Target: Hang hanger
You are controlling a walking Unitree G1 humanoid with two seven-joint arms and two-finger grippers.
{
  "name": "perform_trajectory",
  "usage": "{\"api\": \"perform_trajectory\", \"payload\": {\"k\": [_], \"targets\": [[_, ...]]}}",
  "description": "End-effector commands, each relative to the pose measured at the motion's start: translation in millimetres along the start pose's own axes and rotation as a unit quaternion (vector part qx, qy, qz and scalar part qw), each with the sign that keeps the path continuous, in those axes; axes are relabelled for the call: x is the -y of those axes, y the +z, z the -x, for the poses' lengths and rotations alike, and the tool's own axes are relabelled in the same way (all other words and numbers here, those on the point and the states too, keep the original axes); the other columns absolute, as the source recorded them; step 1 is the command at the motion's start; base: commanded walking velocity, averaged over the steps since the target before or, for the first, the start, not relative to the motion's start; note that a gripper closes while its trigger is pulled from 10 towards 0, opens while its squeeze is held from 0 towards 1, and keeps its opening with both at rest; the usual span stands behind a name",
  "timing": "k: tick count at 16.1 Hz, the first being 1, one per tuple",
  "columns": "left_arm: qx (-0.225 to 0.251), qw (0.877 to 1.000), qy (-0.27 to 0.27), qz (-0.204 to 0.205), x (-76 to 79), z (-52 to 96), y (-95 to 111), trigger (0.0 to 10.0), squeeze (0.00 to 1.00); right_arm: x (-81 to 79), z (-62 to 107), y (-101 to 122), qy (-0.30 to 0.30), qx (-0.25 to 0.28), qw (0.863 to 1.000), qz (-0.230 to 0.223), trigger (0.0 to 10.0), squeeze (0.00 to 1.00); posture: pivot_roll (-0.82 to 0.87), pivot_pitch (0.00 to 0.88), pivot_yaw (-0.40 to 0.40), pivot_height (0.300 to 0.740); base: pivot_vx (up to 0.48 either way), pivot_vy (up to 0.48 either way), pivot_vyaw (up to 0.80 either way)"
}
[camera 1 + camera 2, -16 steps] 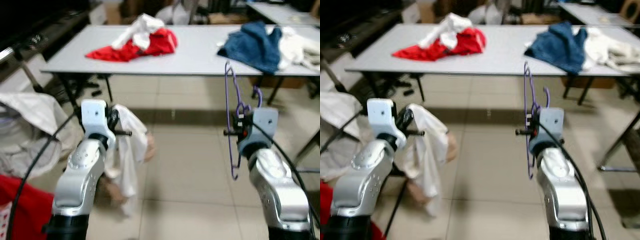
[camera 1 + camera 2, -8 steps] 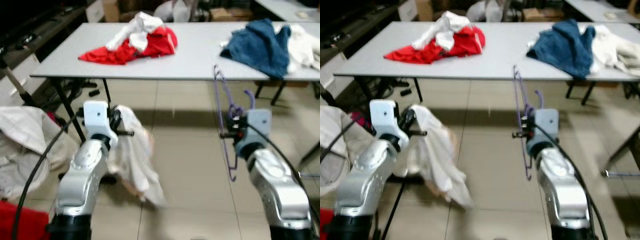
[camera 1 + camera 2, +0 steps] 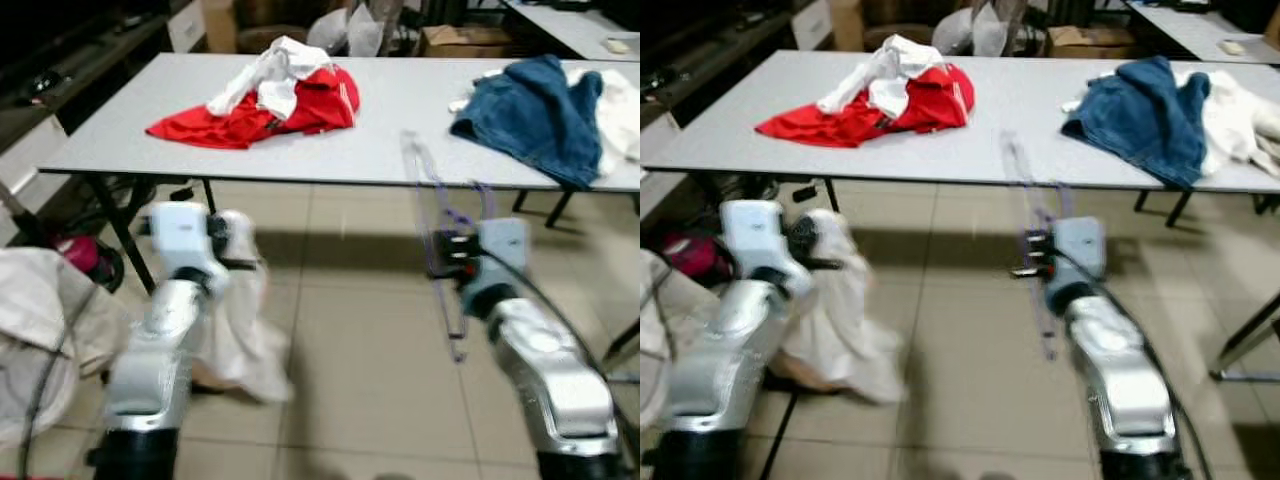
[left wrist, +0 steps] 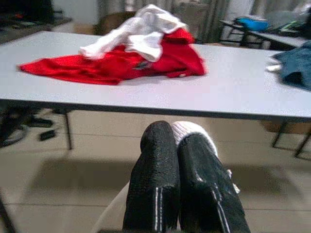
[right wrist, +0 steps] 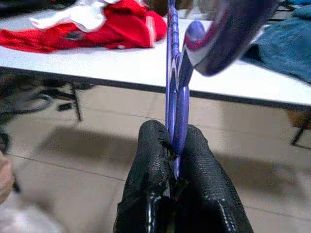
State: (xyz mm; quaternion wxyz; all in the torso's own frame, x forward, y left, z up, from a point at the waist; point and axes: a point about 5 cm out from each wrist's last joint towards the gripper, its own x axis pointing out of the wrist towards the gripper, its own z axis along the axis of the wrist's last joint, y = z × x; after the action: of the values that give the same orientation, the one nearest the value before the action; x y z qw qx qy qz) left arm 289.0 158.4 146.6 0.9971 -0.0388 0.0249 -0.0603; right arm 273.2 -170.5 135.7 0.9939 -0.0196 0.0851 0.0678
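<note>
A purple plastic hanger (image 3: 432, 205) stands upright in front of my right arm, and my right gripper (image 3: 449, 262) is shut on its middle, near the hook. In the right wrist view the hanger's bar (image 5: 171, 73) rises from between the black fingers (image 5: 150, 160), its hook curling at the top. My left gripper (image 3: 240, 262) is shut on a white garment (image 3: 237, 335) that hangs down toward the tiled floor. In the left wrist view a bit of white cloth (image 4: 192, 130) pokes out between the closed fingers (image 4: 155, 184). Both grippers hover short of the table.
A long grey table (image 3: 400, 140) stands ahead, with a red and white clothes pile (image 3: 270, 95) on its left and blue jeans (image 3: 535, 105) on its right. A heap of pale cloth (image 3: 40, 310) lies at my left. Table legs (image 3: 120, 230) stand near my left arm.
The whole view has shifted and the table now looks nearer, so the camera moved. The white garment has swung a little higher and wider. The hanger now leans a little more to the left.
</note>
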Motion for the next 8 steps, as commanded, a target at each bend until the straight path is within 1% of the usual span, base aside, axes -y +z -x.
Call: {"api": "perform_trajectory", "payload": {"k": [1,4,5,7,8], "targets": [[0.019,1.0,0.012,-0.008,-7.5,0.7,9.0,10.0,0.0,-6.4,-2.3,7.4,0.016,0.016,1.0,0.001,10.0,0.0,-0.14,0.0,0.014,0.74,0.435,0.0,0.0],[0.02,1.0,0.011,-0.01,-6.9,1.3,9.7,10.0,0.0,-6.7,-4.2,8.5,0.022,0.016,1.0,0.005,10.0,0.0,-0.14,0.0,0.01,0.74,0.437,0.0,0.0],[0.024,1.0,0.004,-0.019,-5.7,-0.4,13.1,10.0,0.0,-7.3,-6.0,10.4,0.031,0.017,0.999,0.005,10.0,0.0,-0.13,0.0,0.005,0.74,0.439,0.0,0.0],[0.028,0.999,0.001,-0.023,-4.0,-1.4,16.4,10.0,0.0,-5.9,-5.2,11.0,0.038,0.018,0.999,0.002,10.0,0.0,-0.13,0.0,0.0,0.74,0.439,0.0,-0.74],[0.029,0.999,0.001,-0.023,-3.1,-1.1,17.7,10.0,0.0,-4.8,-3.8,10.2,0.043,0.015,0.999,0.009,10.0,0.0,-0.13,0.0,-0.001,0.74,0.439,0.0,-0.8]]}}
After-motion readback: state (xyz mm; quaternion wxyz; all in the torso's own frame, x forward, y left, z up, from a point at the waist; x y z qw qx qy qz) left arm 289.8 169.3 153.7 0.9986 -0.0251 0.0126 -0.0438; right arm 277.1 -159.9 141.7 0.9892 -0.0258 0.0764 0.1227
